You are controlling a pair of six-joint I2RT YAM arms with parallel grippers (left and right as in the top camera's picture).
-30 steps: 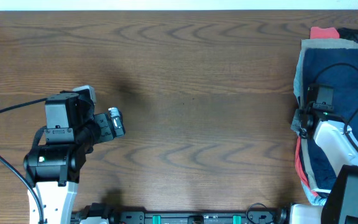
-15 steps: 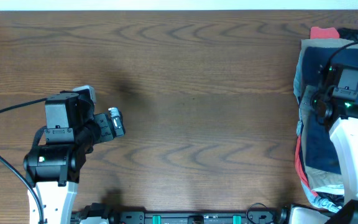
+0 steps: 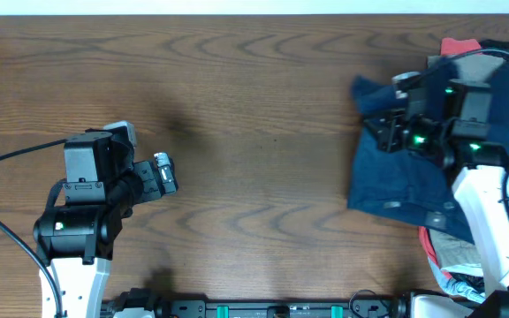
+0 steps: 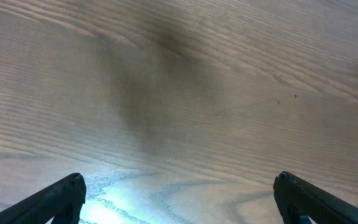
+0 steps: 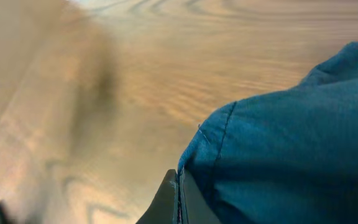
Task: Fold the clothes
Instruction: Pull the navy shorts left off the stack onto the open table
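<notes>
1. The pile of clothes (image 3: 453, 263) sits at the right edge of the overhead view. It is cut off by the frame and partly covered by the right arm (image 3: 489, 221). A red piece (image 3: 460, 46) shows at the upper right, and a red strip and pale fabric show at the lower right. The number of garments in the pile cannot be counted.
2. In the overhead view the fingertips of the right gripper (image 3: 385, 124) are hard to separate from the dark fabric around them. The right wrist view is blurred.
3. The left wrist view shows only the two finger ends, one in each bottom corner. A dark smear at its right edge cannot be identified.
4. The navy garment (image 3: 391, 190) hangs from the raised right gripper, right of centre, spread left of the pile with its right side under the right arm. Its upper left part is bunched at the right gripper.
5. In the right wrist view the right gripper (image 5: 178, 198) has its fingers pressed together on a stitched edge of the navy garment (image 5: 291, 143). Bare table fills the left of that view.
6. The left gripper (image 3: 164, 172) is at the left of the overhead view, well apart from all the clothes. In the left wrist view its fingers (image 4: 61, 198) stand wide apart over bare table (image 4: 185, 93), holding nothing.
7. Count: two arms, two grippers, one navy garment drawn out, one pile.
</notes>
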